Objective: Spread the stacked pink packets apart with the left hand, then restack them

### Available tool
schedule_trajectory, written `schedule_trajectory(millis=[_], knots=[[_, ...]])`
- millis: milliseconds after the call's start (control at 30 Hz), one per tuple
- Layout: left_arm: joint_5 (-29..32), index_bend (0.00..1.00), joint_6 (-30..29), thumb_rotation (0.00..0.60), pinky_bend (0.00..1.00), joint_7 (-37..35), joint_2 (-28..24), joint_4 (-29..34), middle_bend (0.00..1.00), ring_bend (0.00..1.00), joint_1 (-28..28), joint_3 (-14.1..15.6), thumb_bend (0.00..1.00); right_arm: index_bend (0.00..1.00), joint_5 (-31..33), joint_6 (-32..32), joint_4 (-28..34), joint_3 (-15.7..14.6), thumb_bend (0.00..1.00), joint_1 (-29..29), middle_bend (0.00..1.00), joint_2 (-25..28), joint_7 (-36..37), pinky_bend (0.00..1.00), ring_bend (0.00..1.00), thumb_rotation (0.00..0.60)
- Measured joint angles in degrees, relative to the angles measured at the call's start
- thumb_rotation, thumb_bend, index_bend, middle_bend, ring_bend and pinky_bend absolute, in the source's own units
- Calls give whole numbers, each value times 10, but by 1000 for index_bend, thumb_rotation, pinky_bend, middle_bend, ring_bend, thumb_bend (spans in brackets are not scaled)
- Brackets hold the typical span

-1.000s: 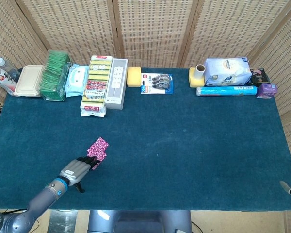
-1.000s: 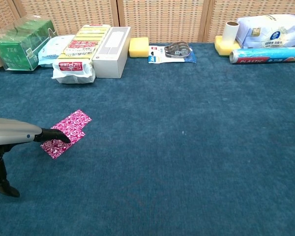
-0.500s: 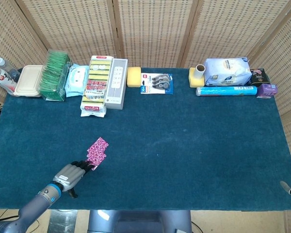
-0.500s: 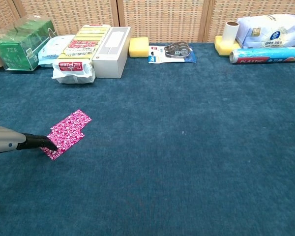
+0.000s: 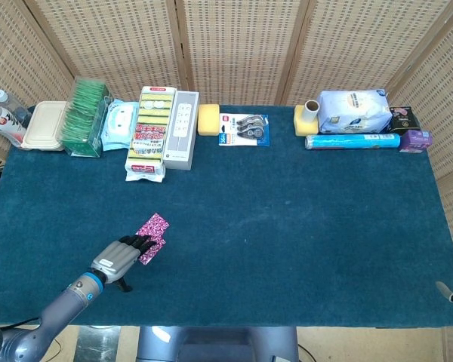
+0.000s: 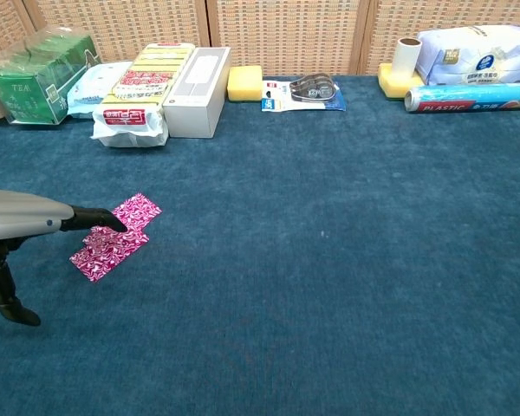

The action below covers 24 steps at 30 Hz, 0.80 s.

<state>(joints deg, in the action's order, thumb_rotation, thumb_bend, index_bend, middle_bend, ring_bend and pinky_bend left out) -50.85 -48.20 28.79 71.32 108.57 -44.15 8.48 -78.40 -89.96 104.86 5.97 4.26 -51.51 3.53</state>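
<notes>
Tabletop (image 5: 287, 226): teal cloth, filling most of the frame, carrying everything listed.

My left hand (image 5: 119, 258): lying low at the lower left of the head view, palm down, fingers (image 6: 100, 217) stretched forward and slightly apart, tips pressing on the packets, gripping nothing.

Pink packets (image 6: 113, 237): lying flat at lower left, now fanning into two overlapping pieces, the upper one poking out beyond my fingertips.

My right hand: only a sliver is showing at the lower right edge; cannot tell its state.
</notes>
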Motion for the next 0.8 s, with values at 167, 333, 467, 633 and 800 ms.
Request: schedule_trajectory(millis=[167, 333, 467, 633, 800], knots=[[10, 0, -1, 600, 105, 16, 4, 1, 0, 0, -2, 9, 0, 78, 2, 3, -2, 1, 5, -1, 0, 1, 4, 0, 0, 600], [26, 0, -1, 600, 105, 34, 4, 9, 0, 0, -5, 24, 0, 77, -2, 0, -2, 0, 5, 0, 0, 0, 4, 0, 0, 600], [32, 0, -5, 600, 105, 41, -1, 16, 4, 0, -6, 31, 0, 77, -3, -2, -1, 0, 5, 1, 0, 0, 4, 0, 0, 600], [21, 0, -9, 600, 105, 40, -11, 26, 43, 37, -1, 41, 0, 77, -3, -2, -1, 0, 4, 1, 0, 0, 5, 0, 0, 600], [-2, 0, -13, 600, 105, 32, -22, 34, 65, 58, 10, 52, 0, 77, -2, -3, -2, 1, 5, 1, 0, 1, 5, 0, 0, 600]])
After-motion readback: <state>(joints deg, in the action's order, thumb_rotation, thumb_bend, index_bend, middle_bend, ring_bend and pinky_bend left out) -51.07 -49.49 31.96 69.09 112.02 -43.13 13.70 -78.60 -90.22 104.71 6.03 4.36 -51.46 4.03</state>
